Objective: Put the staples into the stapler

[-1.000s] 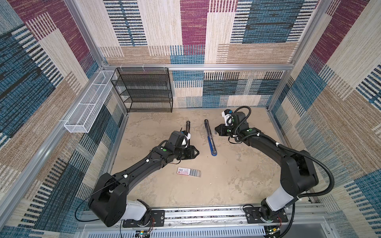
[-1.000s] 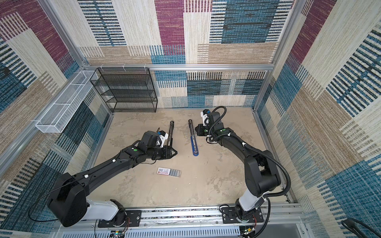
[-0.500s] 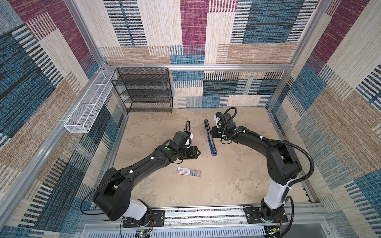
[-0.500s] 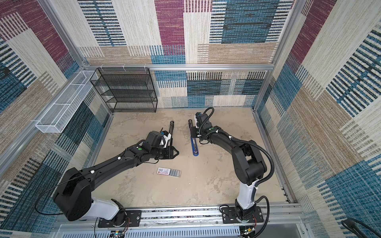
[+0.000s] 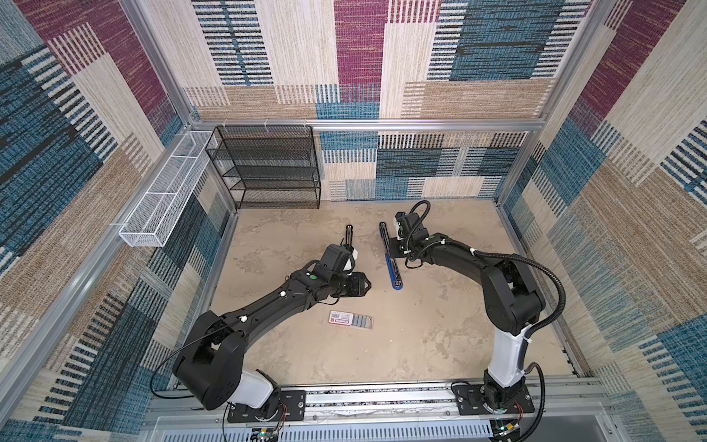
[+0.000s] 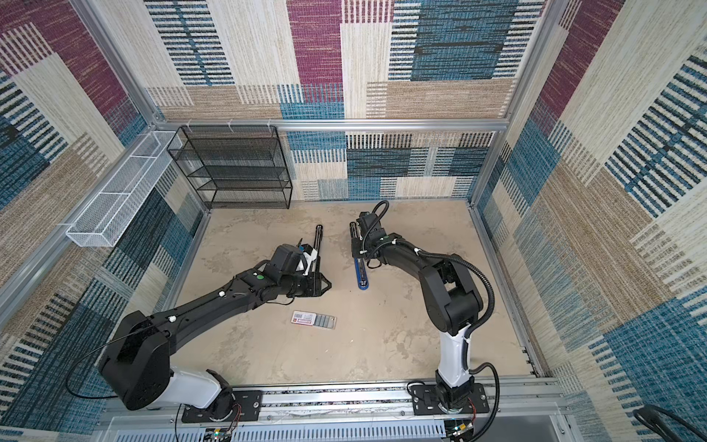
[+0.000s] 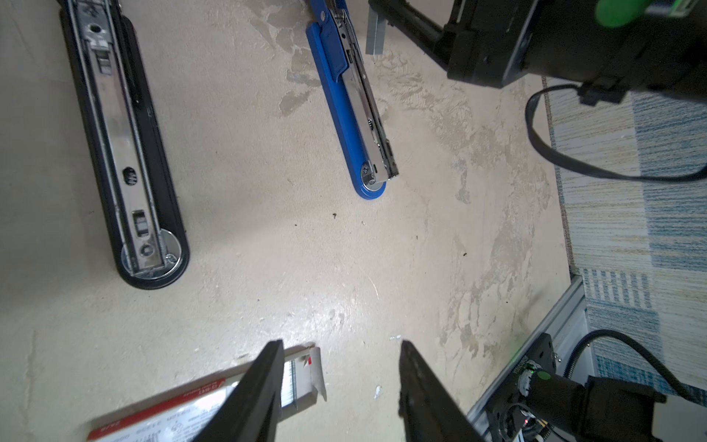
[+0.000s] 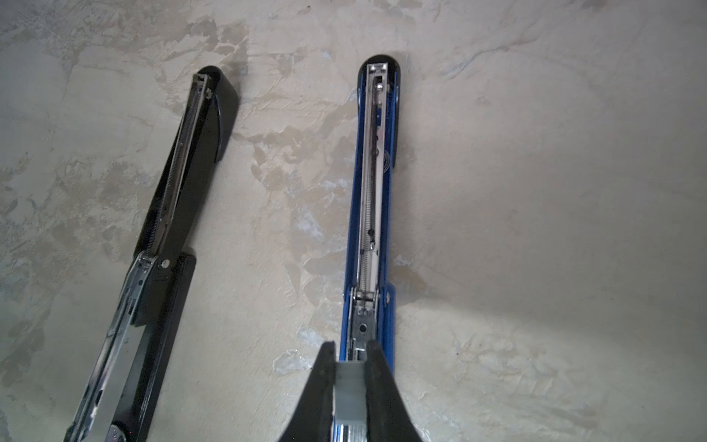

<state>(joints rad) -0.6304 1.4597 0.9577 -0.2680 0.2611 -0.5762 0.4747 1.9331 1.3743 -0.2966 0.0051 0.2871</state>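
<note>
Staples (image 8: pixel 349 390) pinched between right jaws

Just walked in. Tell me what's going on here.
The right gripper is pinching a strip of staples over the blue stapler, which lies opened flat on the table. The strip is not in the stapler yet. The left gripper hovers open and empty near the staple box. A black stapler lies opened flat beside the blue one.

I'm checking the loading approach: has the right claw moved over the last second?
Yes. In both top views the right claw, gripping a staple strip, has come down over the motionless blue stapler.
</note>
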